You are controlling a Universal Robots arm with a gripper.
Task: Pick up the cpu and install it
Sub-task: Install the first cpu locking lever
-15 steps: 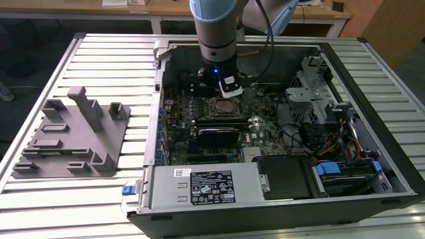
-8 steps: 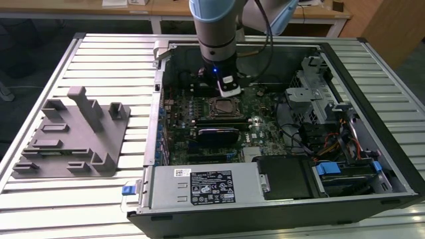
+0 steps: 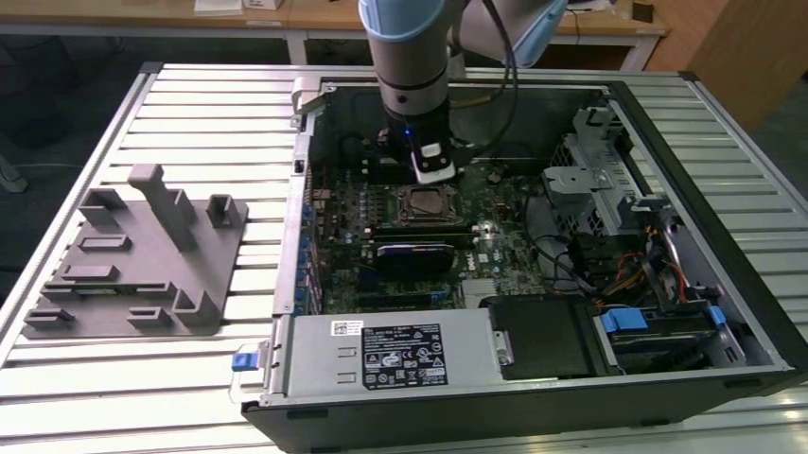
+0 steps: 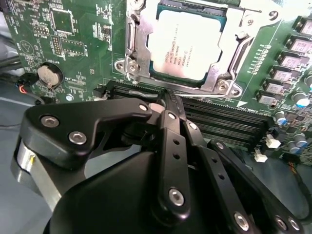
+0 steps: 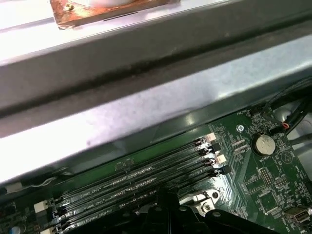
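The cpu (image 4: 187, 46) lies flat in its socket on the green motherboard (image 4: 73, 44), its silver top facing up and a metal socket frame (image 4: 222, 80) around its edges. In the exterior view the cpu (image 3: 423, 203) sits near the middle of the open computer case. My gripper (image 4: 168, 97) hovers just beside the socket, over the black memory slots (image 4: 229, 122), with its black fingers drawn together and nothing between them. The exterior view shows the gripper (image 3: 433, 172) hanging from the arm right above the socket's far side. The fingertips (image 5: 168, 195) also show in the first wrist view.
A grey moulded tray (image 3: 127, 255) with upright posts stands on the slatted table at the exterior view's left. The case holds a power supply (image 3: 392, 355), drive bays (image 3: 657, 326) and cables. A coin battery (image 4: 50, 75) sits on the board. The case wall (image 5: 146, 112) runs close by.
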